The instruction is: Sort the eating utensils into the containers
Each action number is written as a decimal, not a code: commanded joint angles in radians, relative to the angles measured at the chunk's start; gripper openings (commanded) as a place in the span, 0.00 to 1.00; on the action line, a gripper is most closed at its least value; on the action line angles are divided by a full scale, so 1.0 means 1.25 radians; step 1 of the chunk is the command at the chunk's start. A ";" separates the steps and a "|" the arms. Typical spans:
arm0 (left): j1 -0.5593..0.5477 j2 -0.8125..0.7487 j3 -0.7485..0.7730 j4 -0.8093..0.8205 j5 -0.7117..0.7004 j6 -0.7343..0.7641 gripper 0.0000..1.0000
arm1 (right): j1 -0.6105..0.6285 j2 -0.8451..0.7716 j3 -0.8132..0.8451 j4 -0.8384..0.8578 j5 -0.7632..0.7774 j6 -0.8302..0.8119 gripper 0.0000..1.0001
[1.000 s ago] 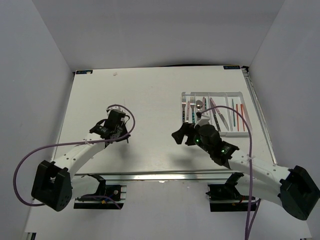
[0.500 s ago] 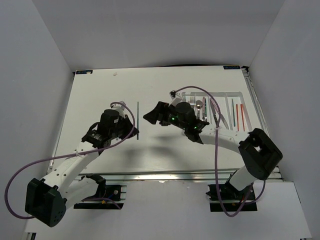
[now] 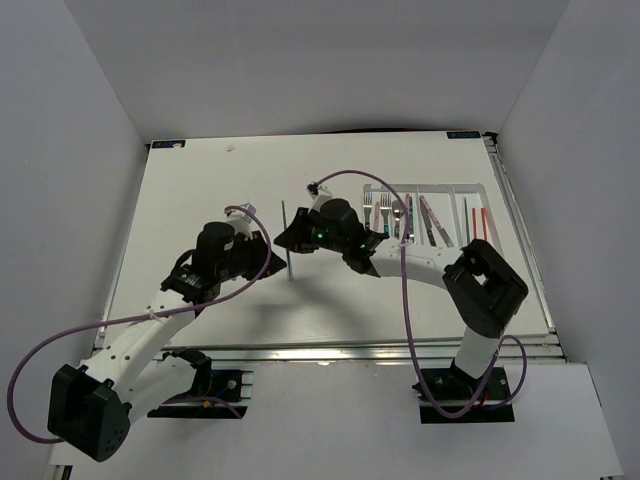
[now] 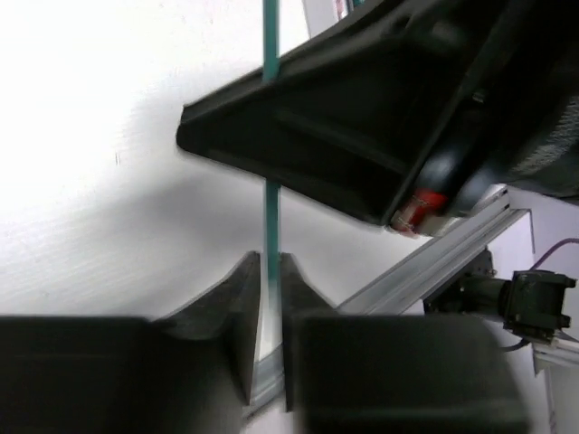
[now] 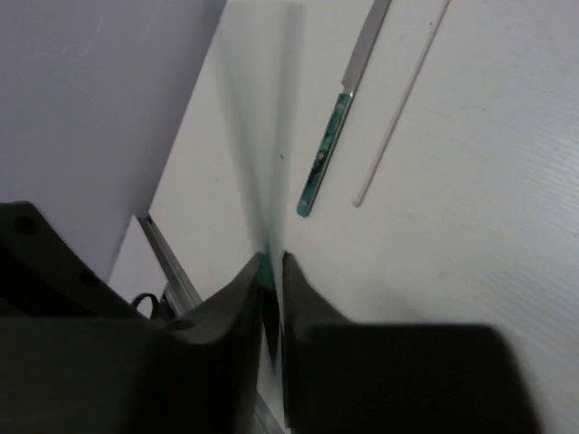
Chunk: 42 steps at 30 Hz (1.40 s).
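White table [image 3: 200,180], plain grey walls [image 3: 300,70] on 3 sides.

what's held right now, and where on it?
One green chopstick: left gripper pinches it near one end, right gripper clamps farther along the shaft.

Left wrist view: the green chopstick [image 4: 270,217] disappears behind the blurred body of the right gripper [image 3: 289,238] toward 12 o'clock. Its far end is cut off at the top edge.

Right wrist view: the chopstick is smeared to a faint streak above the fingers [image 5: 244,289]. A teal-handled utensil [image 5: 321,167] at 1 o'clock loses its head to the top edge, so its type is undetermined.

Top view: the utensils in the white tray [image 3: 470,186] include forks and knives.
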 commanded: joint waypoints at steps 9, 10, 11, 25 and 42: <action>-0.004 -0.026 0.207 -0.324 -0.533 0.183 0.98 | -0.262 -0.142 0.147 -0.534 0.334 -0.447 0.00; -0.004 -0.033 0.187 -0.307 -0.547 0.173 0.98 | -0.341 -0.138 0.160 -0.583 0.375 -0.479 0.00; -0.004 -0.043 0.140 -0.269 -0.547 0.160 0.98 | -0.379 -0.126 0.176 -0.648 0.452 -0.545 0.00; -0.004 0.028 0.144 -0.274 -0.518 0.166 0.98 | -0.680 0.111 0.244 -0.638 0.699 -0.728 0.00; 0.001 0.122 0.181 -0.259 -0.481 0.114 0.98 | -0.623 -0.081 0.275 -0.699 0.628 -0.640 0.89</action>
